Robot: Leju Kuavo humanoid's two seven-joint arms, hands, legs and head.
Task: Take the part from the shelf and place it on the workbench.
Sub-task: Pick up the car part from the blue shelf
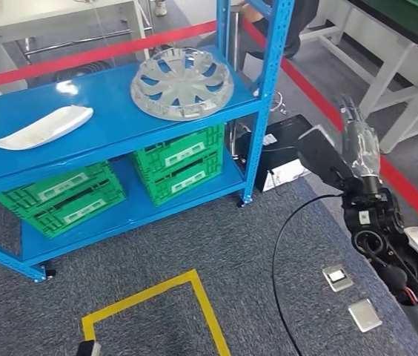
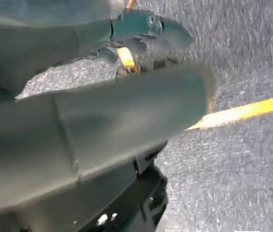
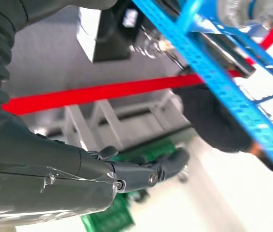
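Observation:
A silver wheel cover (image 1: pixel 181 81) lies flat at the right end of the blue shelf's top level (image 1: pixel 112 126). A long white curved part (image 1: pixel 41 127) lies at the left end. My right hand (image 1: pixel 359 141) is raised to the right of the shelf, past its corner post and apart from both parts. Its fingers (image 3: pixel 153 176) are stretched out and hold nothing. My left hand (image 2: pixel 109 121) hangs over the grey carpet with the thumb and fingers apart and nothing in them.
Green crates (image 1: pixel 178 163) (image 1: pixel 61 196) sit on the lower shelf. A black box (image 1: pixel 285 148) with a cable lies on the floor beside the shelf post. Red tape (image 1: pixel 330 111) is stretched above the floor. White workbenches with green tops (image 1: pixel 413 52) stand at far right. Yellow tape (image 1: pixel 156 297) marks the carpet. A person in dark clothes (image 1: pixel 302 18) sits behind the shelf.

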